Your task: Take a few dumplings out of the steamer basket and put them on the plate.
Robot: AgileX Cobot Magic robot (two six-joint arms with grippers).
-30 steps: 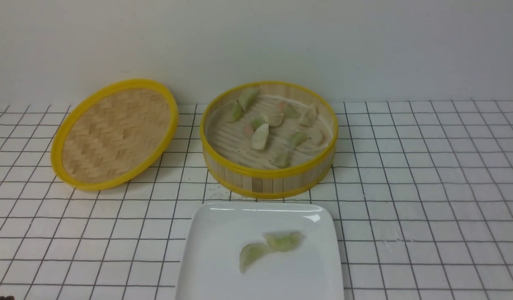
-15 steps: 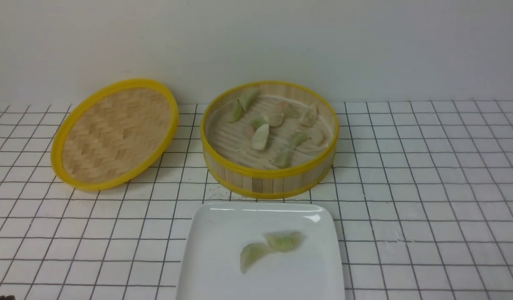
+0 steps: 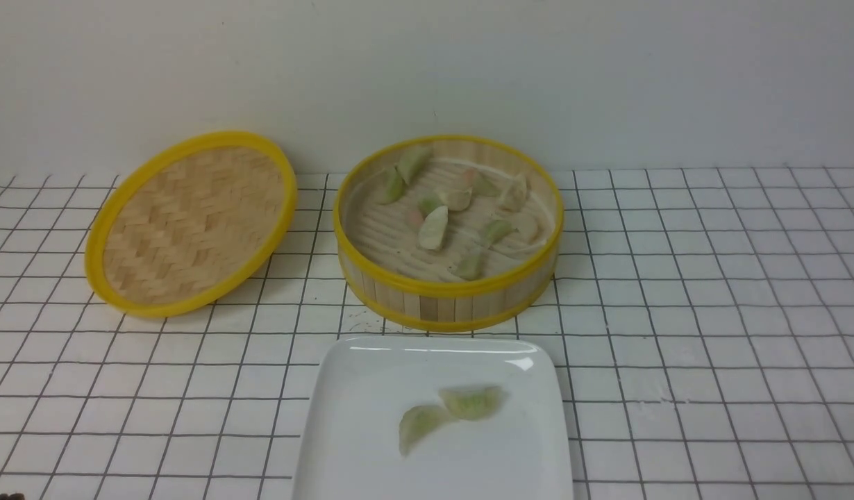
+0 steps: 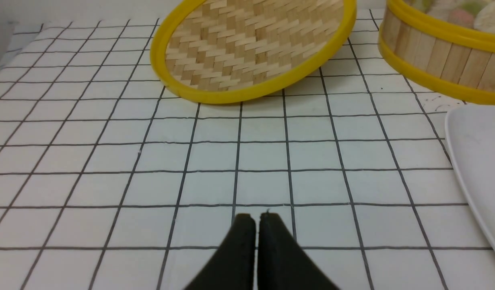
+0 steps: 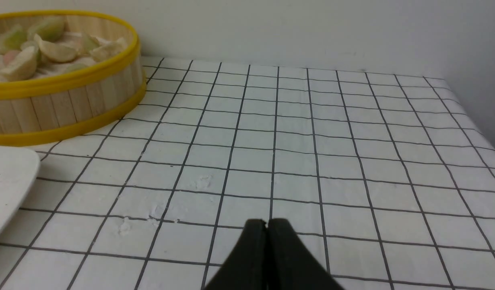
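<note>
Front view showed one steamer basket toward the back of the gridded table, one plate just in front of it at the near edge, and one woven lid tilted on the basket's left, apart from it. Two pale green dumplings lay on the plate, touching end to end near its middle. In the basket lay about ten more, scattered over the slatted floor; a few were too blurred to count surely. Neither arm appeared in that view, and nothing stood between the basket and the plate.

From the left wrist, the left gripper hung low over bare tiles with its two black fingers pressed together and nothing between them; the lid, the basket wall and a plate edge lay beyond. From the right wrist, the right gripper was likewise closed and empty over bare tiles on the basket's right, where a few pale smudges marked the cloth.
</note>
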